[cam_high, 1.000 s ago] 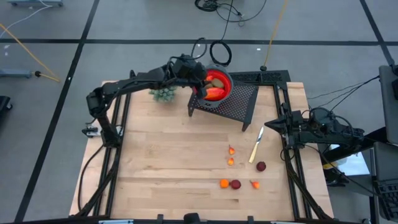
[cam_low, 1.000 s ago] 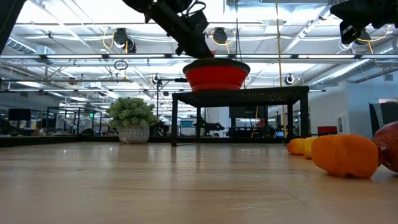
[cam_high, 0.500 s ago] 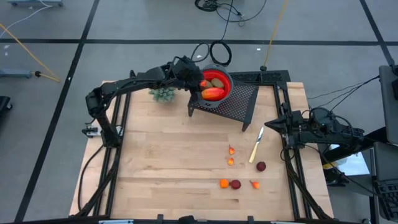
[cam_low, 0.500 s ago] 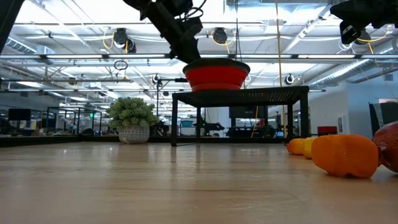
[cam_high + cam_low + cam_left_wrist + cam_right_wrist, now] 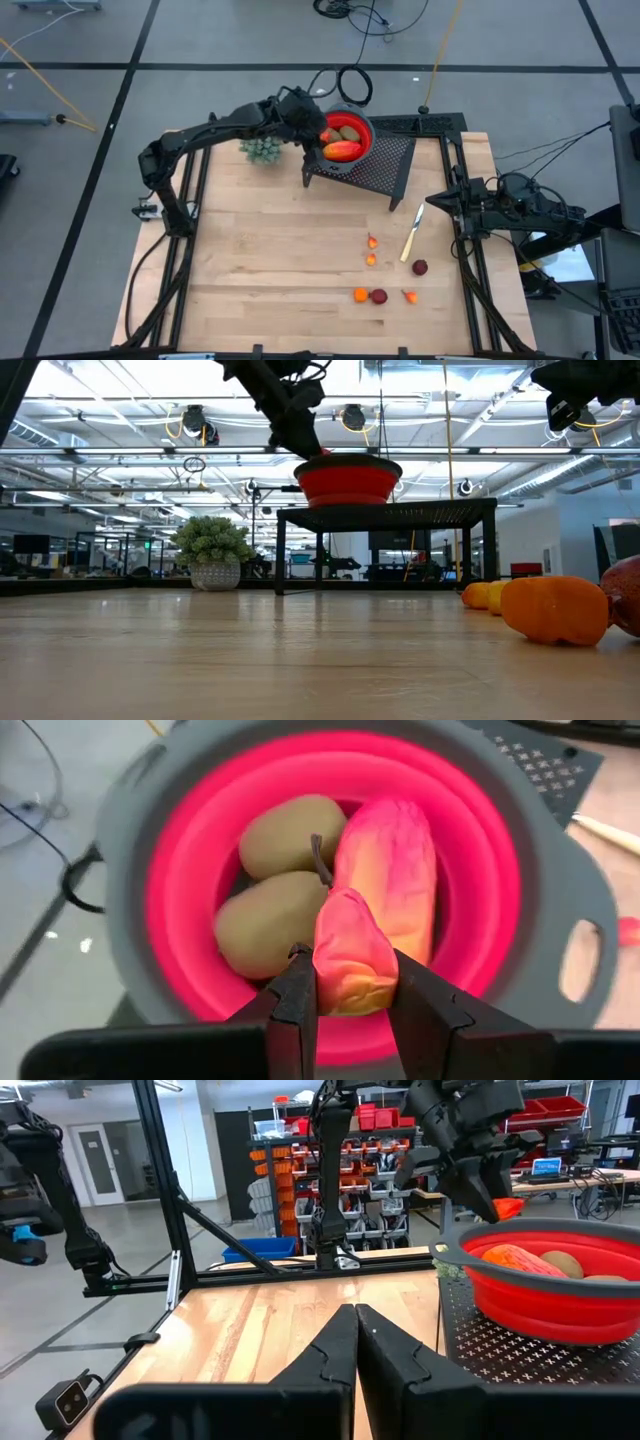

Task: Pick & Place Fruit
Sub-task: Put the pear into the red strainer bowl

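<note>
My left gripper (image 5: 350, 960) hovers above the left rim of the red bowl (image 5: 347, 136) and is shut on a pink-orange fruit piece (image 5: 352, 935) with a brown stem. In the bowl (image 5: 480, 840) lie two olive-brown ovals (image 5: 270, 885) and a longer red-orange piece (image 5: 395, 855). The bowl stands on a black mesh rack (image 5: 378, 165). Several small orange and dark-red bits (image 5: 379, 295) lie on the table's near right part. My right gripper (image 5: 355, 1315) is shut and waits at the table's right edge (image 5: 428, 200). My left gripper pinches the pink-orange piece between its two fingers (image 5: 300, 995), on the two sides of its wide end (image 5: 340, 980). The fingers come from above, slanting down. The piece is lifted clear above the bowl, its stem (image 5: 320, 860) pointing away from the fingers.
A green bushy plant ball (image 5: 262, 150) sits just left of the rack, under my left arm. A knife (image 5: 412, 232) lies on the wood between the rack and the small bits. The table's near left part is bare wood (image 5: 260, 260).
My left gripper has moved a little toward the table's left and slightly down, and now stands above the bowl's left rim. The ovals and the long red-orange piece are still in the bowl.
</note>
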